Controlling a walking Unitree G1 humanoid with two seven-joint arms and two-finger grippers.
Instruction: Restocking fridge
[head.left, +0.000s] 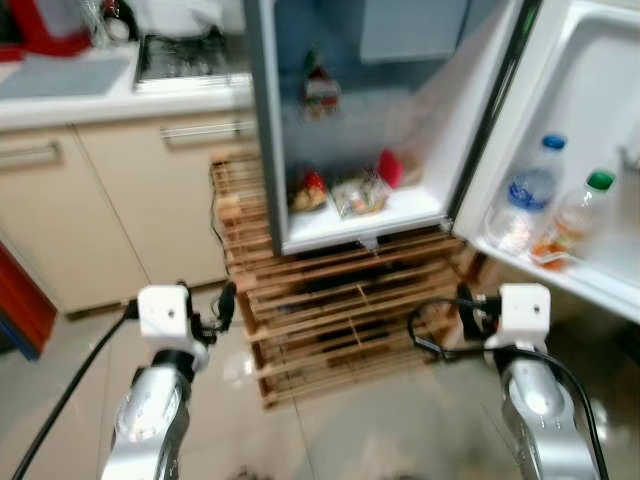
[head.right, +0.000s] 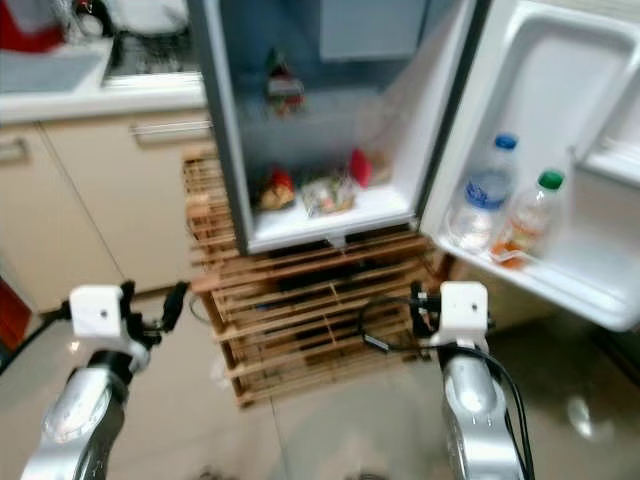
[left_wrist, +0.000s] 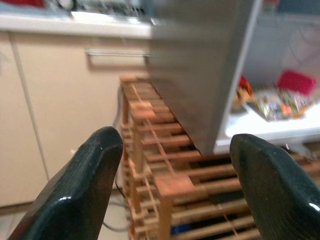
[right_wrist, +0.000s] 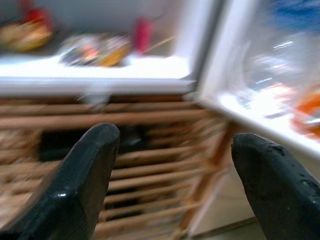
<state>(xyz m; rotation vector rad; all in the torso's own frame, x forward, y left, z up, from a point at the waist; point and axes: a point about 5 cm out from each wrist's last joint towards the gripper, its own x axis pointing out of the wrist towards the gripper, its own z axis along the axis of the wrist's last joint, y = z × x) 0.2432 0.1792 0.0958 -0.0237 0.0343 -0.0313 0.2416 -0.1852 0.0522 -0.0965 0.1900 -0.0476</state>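
The fridge stands open on a stack of wooden pallets. Its bottom shelf holds a clear food packet, a red and yellow packet and a small red pack; another item sits on the shelf above. The open door on the right carries a blue-capped water bottle and a green-capped bottle. My left gripper is open and empty, low in front of the fridge's left side. My right gripper is also open and empty, low near the door hinge.
The wooden pallets jut out under the fridge. Beige cabinets and a counter with a stove and a red appliance are on the left. A black cable loops by the right arm. Tiled floor lies in front.
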